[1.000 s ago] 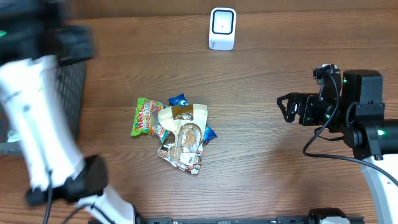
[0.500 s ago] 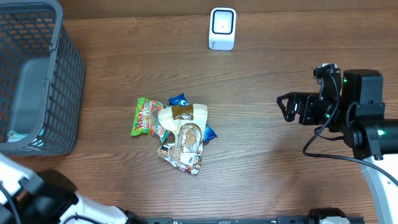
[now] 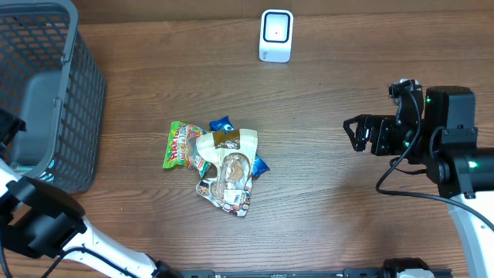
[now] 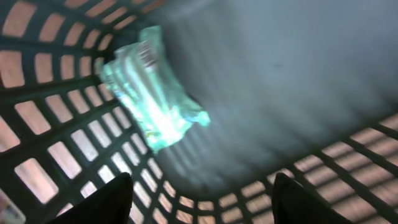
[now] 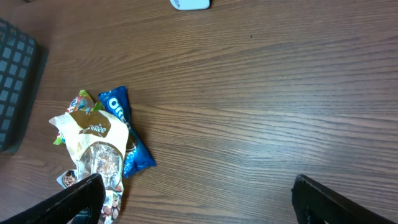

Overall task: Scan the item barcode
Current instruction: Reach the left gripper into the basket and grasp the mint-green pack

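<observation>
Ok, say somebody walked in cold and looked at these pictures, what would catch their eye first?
A bright heap of snack packets lies at the centre of the overhead view. At far left stands a grey mesh basket, and the left wrist view shows one pale green packet lying inside it. A small white scanner stands alone near the top edge.
</observation>
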You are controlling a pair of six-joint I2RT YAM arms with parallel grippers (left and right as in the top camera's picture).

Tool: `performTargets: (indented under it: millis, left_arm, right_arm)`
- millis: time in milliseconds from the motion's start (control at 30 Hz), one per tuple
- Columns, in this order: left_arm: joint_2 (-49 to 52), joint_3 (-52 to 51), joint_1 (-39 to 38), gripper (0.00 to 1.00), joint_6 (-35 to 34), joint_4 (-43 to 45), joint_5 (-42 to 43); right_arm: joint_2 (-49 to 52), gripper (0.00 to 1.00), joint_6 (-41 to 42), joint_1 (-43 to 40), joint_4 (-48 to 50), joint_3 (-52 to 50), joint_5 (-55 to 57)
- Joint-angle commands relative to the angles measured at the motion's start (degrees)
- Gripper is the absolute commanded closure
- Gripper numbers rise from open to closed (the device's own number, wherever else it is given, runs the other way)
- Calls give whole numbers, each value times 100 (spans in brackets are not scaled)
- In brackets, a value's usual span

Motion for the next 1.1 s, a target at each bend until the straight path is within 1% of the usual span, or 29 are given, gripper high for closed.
performTargets:
  millis: [0, 267, 367, 433, 667, 800, 867, 933, 967, 1067]
  left_arm:
    - [162, -352, 37, 36, -365, 240, -498]
    - [162, -1333, 26, 34, -748, 1062, -1003]
    - [162, -1777, 26, 34, -776, 1355, -1036]
    - [162, -2293, 26, 33, -977, 1685, -1207]
    - [162, -3060, 22, 33, -997, 2389, -1226]
    - [162, -3298, 22, 35, -997, 2590, -1226]
    - [162, -3316, 22, 39, -997, 2625, -1226]
    - [160, -3314, 22, 45, -999, 2667, -1211]
    - [160, -3309, 20, 52, -997, 2695, -1169]
    - [155, -3298, 15, 78, -990, 2732, -949]
  right_arm:
    - [-35, 3, 20, 22, 26, 184, -70]
    - [-35, 3, 17, 22, 26, 184, -68]
    - [-35, 3, 15, 22, 31, 184, -63]
    - [-22, 3, 15, 22, 28, 184, -66]
    - [155, 3, 17, 22, 17, 184, -68]
    - [295, 3, 20, 22, -20, 184, -72]
    - [350, 3, 20, 22, -37, 184, -72]
    - [367, 3, 17, 22, -35, 184, -70]
    - [367, 3, 17, 22, -31, 184, -70]
    - [367, 3, 17, 22, -7, 184, -70]
